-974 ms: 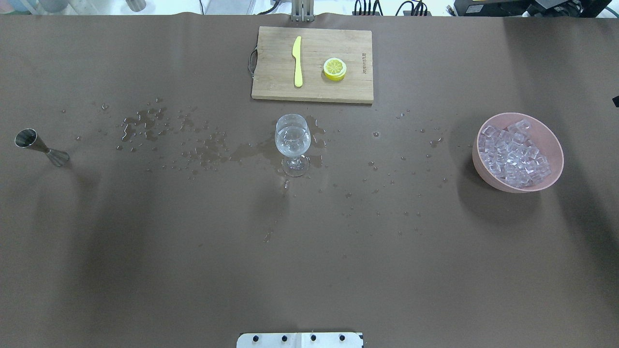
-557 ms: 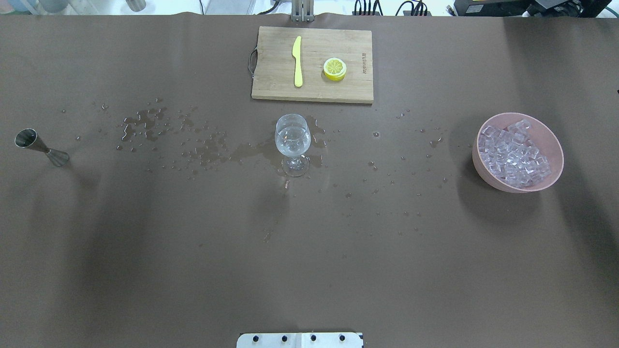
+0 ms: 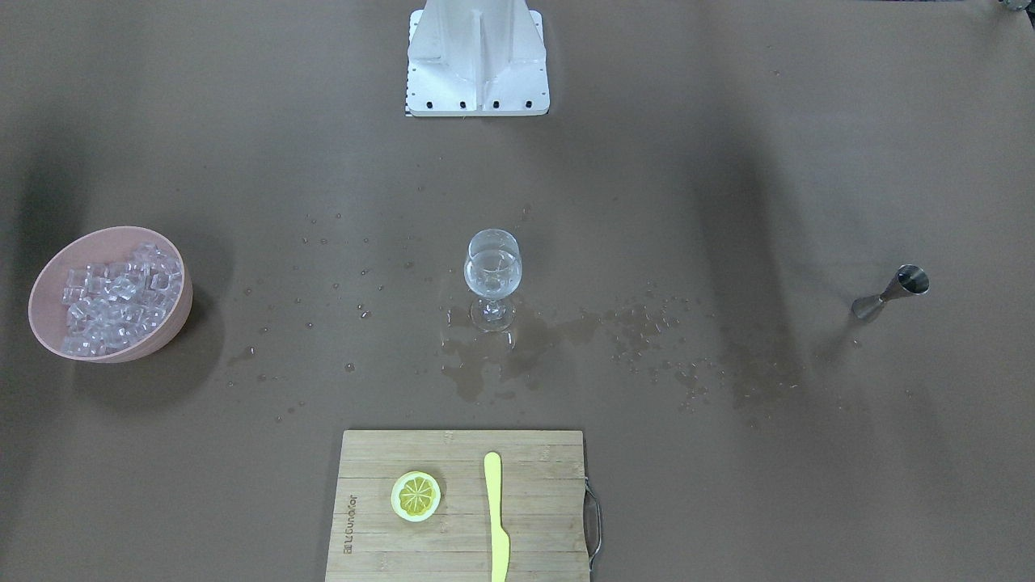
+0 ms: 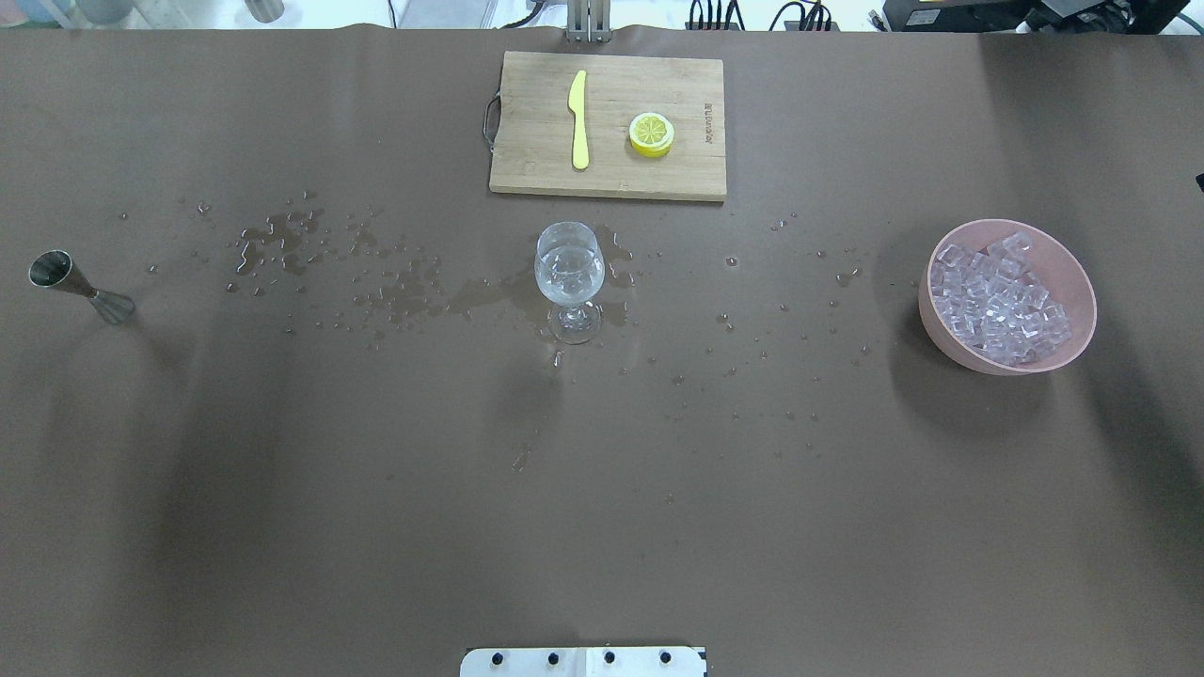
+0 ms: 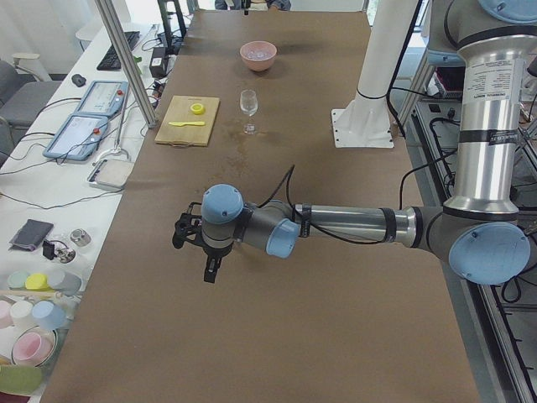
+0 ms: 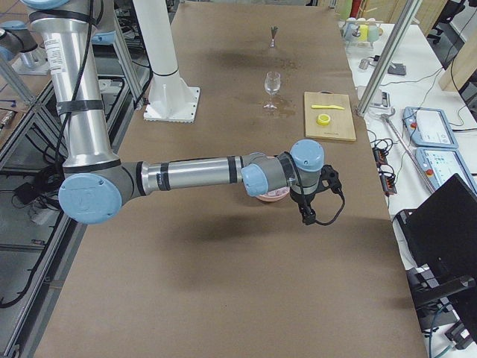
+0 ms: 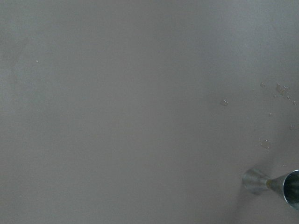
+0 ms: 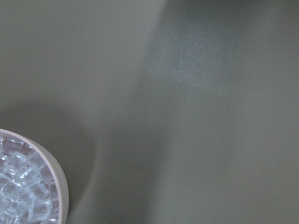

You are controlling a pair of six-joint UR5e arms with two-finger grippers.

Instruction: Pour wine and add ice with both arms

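Observation:
A clear wine glass (image 4: 568, 275) stands mid-table with a little clear wine (image 3: 492, 277) in it. Ice cubes (image 4: 1002, 299) fill a pink bowl (image 4: 941, 334) at the right. The ice (image 8: 16, 186) also shows at the right wrist view's lower left. A steel jigger (image 4: 80, 285) stands at the far left and shows in the left wrist view (image 7: 273, 183). My left gripper (image 5: 197, 248) hangs over the table's left end, near the jigger. My right gripper (image 6: 313, 200) hangs beside the bowl (image 6: 270, 196). I cannot tell if either is open or shut.
A wooden board (image 4: 527, 169) at the back holds a yellow knife (image 4: 578, 118) and a lemon slice (image 4: 651, 133). Spilled drops and puddles (image 4: 404, 291) lie around the glass. The white stand's foot (image 4: 583, 661) sits at the near edge.
A small dark tip at the overhead view's right edge has shifted slightly. The glass, bowl and jigger have not moved.

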